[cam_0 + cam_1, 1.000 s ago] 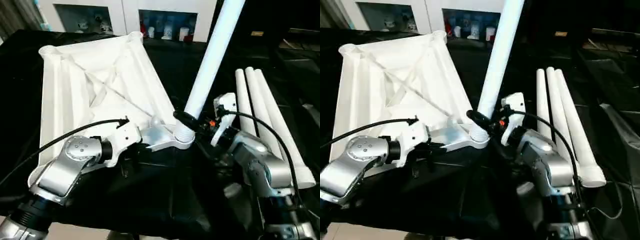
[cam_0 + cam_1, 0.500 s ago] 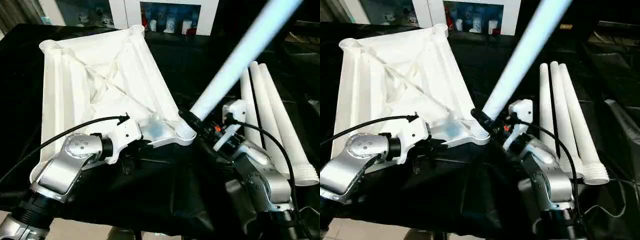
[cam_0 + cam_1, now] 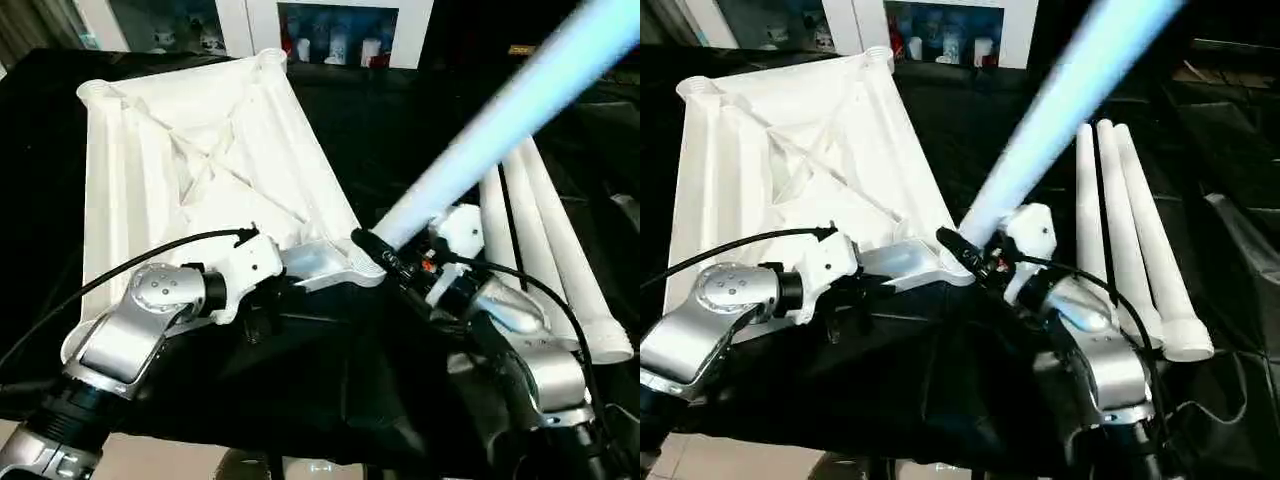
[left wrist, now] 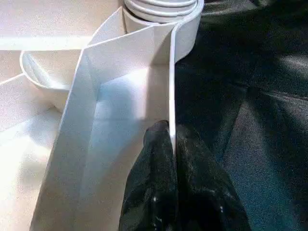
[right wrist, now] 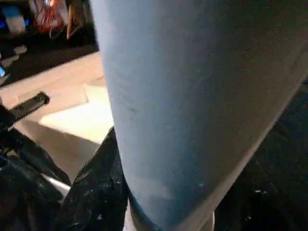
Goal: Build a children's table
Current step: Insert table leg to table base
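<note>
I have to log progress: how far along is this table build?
Early. No leg looks seated yet. The tabletop lies underside up, its rim pinched by the left gripper. The right gripper holds the first leg, tilted, at the near corner socket. Three legs wait.

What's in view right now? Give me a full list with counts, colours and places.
White plastic square tabletop: 1, ribbed underside up, on the black cloth, robot's left.
White tubular leg: 1, tilted, lower end at the tabletop's near corner socket.
Spare white tubular legs: 3, lying side by side, robot's right.
Black cloth: 1, covering the work surface.
White cabinet: 1, behind.
Left gripper: pinching the tabletop's rim.
Right gripper: clamped on the tilted leg's base.
</note>
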Available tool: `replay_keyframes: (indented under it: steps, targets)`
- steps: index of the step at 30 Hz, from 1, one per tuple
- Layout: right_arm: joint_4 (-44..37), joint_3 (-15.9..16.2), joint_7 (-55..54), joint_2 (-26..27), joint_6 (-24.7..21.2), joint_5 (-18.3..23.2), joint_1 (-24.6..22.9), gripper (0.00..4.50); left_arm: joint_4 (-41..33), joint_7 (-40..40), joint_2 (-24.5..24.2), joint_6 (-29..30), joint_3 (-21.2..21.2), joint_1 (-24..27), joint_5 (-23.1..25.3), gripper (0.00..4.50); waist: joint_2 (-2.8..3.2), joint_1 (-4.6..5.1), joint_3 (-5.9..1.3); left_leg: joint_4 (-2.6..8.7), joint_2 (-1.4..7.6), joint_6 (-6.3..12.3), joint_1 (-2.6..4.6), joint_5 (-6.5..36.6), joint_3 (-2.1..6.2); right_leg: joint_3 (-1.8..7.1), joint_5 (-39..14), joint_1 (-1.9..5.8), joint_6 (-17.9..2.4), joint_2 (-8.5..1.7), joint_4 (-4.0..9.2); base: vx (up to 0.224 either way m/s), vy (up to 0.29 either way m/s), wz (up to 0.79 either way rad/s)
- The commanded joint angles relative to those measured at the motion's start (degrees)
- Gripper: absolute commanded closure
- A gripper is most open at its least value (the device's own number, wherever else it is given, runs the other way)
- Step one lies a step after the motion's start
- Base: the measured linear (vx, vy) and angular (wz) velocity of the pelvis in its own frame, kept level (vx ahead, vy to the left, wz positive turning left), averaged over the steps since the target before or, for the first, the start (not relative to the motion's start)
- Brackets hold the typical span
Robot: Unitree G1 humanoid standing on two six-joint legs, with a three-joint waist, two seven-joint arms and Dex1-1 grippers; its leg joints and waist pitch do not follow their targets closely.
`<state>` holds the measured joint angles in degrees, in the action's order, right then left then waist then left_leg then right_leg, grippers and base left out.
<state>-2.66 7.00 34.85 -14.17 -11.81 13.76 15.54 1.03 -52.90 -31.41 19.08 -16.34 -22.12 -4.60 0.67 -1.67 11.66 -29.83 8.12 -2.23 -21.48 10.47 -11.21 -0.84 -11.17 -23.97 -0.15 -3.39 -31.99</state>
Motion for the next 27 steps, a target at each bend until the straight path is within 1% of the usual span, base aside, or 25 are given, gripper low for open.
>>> replay_keyframes:
  steps: [1, 2, 3, 5, 6, 8, 10, 11, 12, 13, 15, 17, 18, 20, 21, 23, 24, 25, 27]
  targets:
    - [3.5, 6.95, 3.15, 0.33, -6.67, -0.93, -2.81, 2.64, 2.4, 2.3, 0.68, -0.54, 0.91, 0.0, 1.0, 4.5, -0.79, 0.45, -1.69, 4.1, 4.87, 1.81, 1.2, 19.23, 3.08, 3.16, -40.76, 0.04, -3.66, -5.78, 5.88, 0.0, 0.0, 0.0]
    - [3.52, 6.75, 3.54, 0.5, -8.41, -0.04, -1.73, 2.64, 2.25, 1.91, 0.44, -0.66, 0.61, 0.13, 1.21, 4.5, -0.87, 0.45, -1.61, 3.99, 4.8, 1.92, 1.32, 19.36, 3.05, 3.21, -41.32, -0.06, -3.62, -5.82, 6.0, 0.0, 0.0, 0.0]
    - [3.52, 6.74, 3.55, 0.51, -8.46, -0.02, -1.7, 2.64, 2.25, 1.9, 0.43, -0.66, 0.6, 0.14, 1.22, 4.5, -0.84, 0.54, -1.7, 4.04, 4.78, 1.87, 1.11, 19.05, 3.15, 3.11, -41.36, 0.19, -3.73, -5.86, 5.89, 0.0, 0.0, 0.0]
    - [4.01, 6.02, 4.25, 0.57, -10.75, 0.77, 0.92, 2.64, 1.96, 1.18, -0.14, -0.92, 0.02, 0.33, 1.64, 4.5, -1.01, 0.55, -1.82, 4.02, 4.79, 1.81, 1.16, 18.91, 3.16, 3.06, -41.3, 0.21, -3.81, -5.82, 5.85, 0.0, 0.0, 0.0]
    - [4.25, 5.84, 4.59, 0.46, -11.3, 0.92, 1.79, 2.64, 1.85, 0.96, -0.24, -0.95, -0.08, 0.38, 1.68, 4.5, -0.87, 0.58, -1.87, 3.99, 4.85, 1.62, 1.32, 18.79, 3.14, 3.07, -40.6, 0.16, -4.31, -5.81, 5.75, 0.0, 0.0, 0.0]
    - [5.38, 5.52, 5.71, -0.06, -12.83, 1.39, 3.99, 2.64, 1.59, 0.74, -0.27, -0.86, -0.17, 0.41, 1.64, 4.5, -1.19, 0.65, -1.96, 3.91, 4.89, 1.44, 1.38, 18.82, 3.06, 3.05, -40.3, 0.21, -4.66, -5.82, 5.74, 0.0, 0.0, 0.0]
    - [6.47, 5.59, 6.73, -0.78, -14.82, 1.77, 5.79, 2.64, 1.62, 0.59, -0.27, -0.9, -0.27, 0.27, 1.63, 4.5, -1.06, 0.63, -2.0, 3.81, 4.91, 1.32, 1.56, 18.49, 3.01, 3.08, -39.33, 0.23, -5.24, -5.83, 5.66, 0.0, 0.0, 0.0]
    - [6.68, 5.76, 7.03, -1.07, -15.32, 1.78, 6.21, 2.64, 1.64, 0.56, -0.28, -0.94, -0.32, 0.24, 1.64, 4.5, -1.13, 0.56, -2.14, 3.79, 4.95, 1.32, 1.59, 17.61, 2.93, 3.08, -37.89, 0.36, -5.72, -5.79, 5.5, 0.0, 0.0, 0.0]
    - [7.56, 6.36, 7.82, -1.78, -15.59, 1.14, 7.22, 2.64, 1.69, 0.37, -0.4, -1.18, -0.46, 0.16, 1.72, 4.5, -1.18, 0.48, -2.29, 3.7, 4.98, 1.34, 1.64, 17.0, 2.79, 3.07, -36.51, 0.44, -6.15, -5.73, 5.35, 0.0, 0.0, 0.0]
    - [8.0, 6.55, 8.12, -2.05, -15.76, 0.9, 7.68, 2.64, 1.69, 0.3, -0.42, -1.23, -0.49, 0.12, 1.74, 4.5, -1.18, 0.47, -2.29, 3.72, 4.99, 1.41, 1.57, 16.68, 2.75, 3.07, -35.77, 0.53, -6.39, -5.73, 5.27, 0.0, 0.0, 0.0]
    - [8.81, 6.85, 8.56, -2.42, -15.3, 0.22, 8.42, 2.64, 1.73, 0.21, -0.45, -1.25, -0.5, 0.05, 1.8, 4.5, -1.31, 0.34, -2.74, 3.55, 5.04, 1.8, 1.55, 14.24, 2.45, 3.08, -31.35, 0.88, -7.84, -5.65, 4.8, 0.0, 0.0, 0.0]
    - [9.21, 6.99, 9.46, -2.69, -15.61, 0.29, 9.09, 2.64, 1.82, 0.0, -0.59, -1.23, -0.61, -0.1, 1.96, 4.5, -1.26, 0.2, -2.87, 3.42, 5.03, 2.16, 1.53, 12.91, 2.25, 3.07, -28.81, 1.08, -8.9, -5.58, 4.51, 0.0, 0.0, 0.0]
    - [9.21, 7.21, 10.06, -2.89, -15.85, 0.3, 9.34, 2.64, 1.88, -0.15, -0.64, -1.16, -0.65, -0.16, 1.96, 4.5, -1.2, 0.08, -2.98, 3.3, 5.06, 2.36, 1.68, 12.19, 2.06, 3.1, -27.26, 1.11, -9.43, -5.52, 4.37, 0.0, 0.0, 0.0]
    - [9.4, 8.27, 12.72, -3.76, -16.8, 0.24, 9.94, 2.64, 1.97, -0.76, -0.76, -0.75, -0.78, -0.3, 1.88, 4.5, -1.23, 0.01, -3.08, 3.3, 5.04, 2.52, 1.59, 11.97, 1.94, 3.02, -25.74, 1.38, -10.19, -5.45, 4.14, 0.0, 0.0, 0.0]
    - [9.47, 8.92, 13.98, -4.22, -17.04, 0.15, 10.07, 2.64, 1.93, -1.14, -0.92, -0.46, -0.86, -0.34, 1.82, 4.5, -1.23, -0.04, -3.06, 3.24, 4.95, 2.4, 1.47, 13.22, 1.99, 3.08, -26.38, 1.41, -10.14, -5.48, 4.1, 0.0, 0.0, 0.0]
    - [9.56, 9.38, 14.73, -4.56, -17.26, 0.2, 10.23, 2.64, 1.9, -1.4, -1.01, -0.27, -0.89, -0.35, 1.81, 4.5, -1.24, -0.09, -2.98, 3.06, 4.99, 1.99, 1.82, 15.5, 2.01, 3.27, -28.99, 1.03, -9.8, -5.46, 4.23, 0.0, 0.0, 0.0]
    - [9.72, 9.93, 15.54, -4.98, -17.49, 0.18, 10.37, 2.64, 1.93, -1.76, -1.19, -0.05, -1.0, -0.41, 1.83, 4.5, -1.28, -0.06, -3.11, 3.0, 4.96, 1.85, 1.73, 15.52, 2.08, 3.27, -29.31, 1.18, -9.64, -5.5, 4.16, 0.0, 0.0, 0.0]
    - [10.34, 10.35, 16.07, -5.28, -17.49, -0.06, 10.69, 2.64, 2.03, -2.22, -1.5, 0.33, -1.22, -0.52, 1.95, 4.5, -1.27, -0.07, -3.25, 3.0, 4.94, 1.88, 1.64, 14.94, 2.14, 3.2, -28.58, 1.36, -9.71, -5.48, 4.01, 0.0, 0.0, 0.0]
    - [11.42, 10.67, 16.56, -5.5, -17.21, -0.45, 11.12, 2.64, 2.13, -2.85, -2.03, 0.92, -1.59, -0.64, 2.18, 4.5, -1.25, -0.06, -3.4, 2.87, 4.94, 2.43, 1.65, 13.17, 1.92, 3.13, -24.47, 1.37, -10.66, -5.21, 3.64, 0.0, 0.0, 0.0]
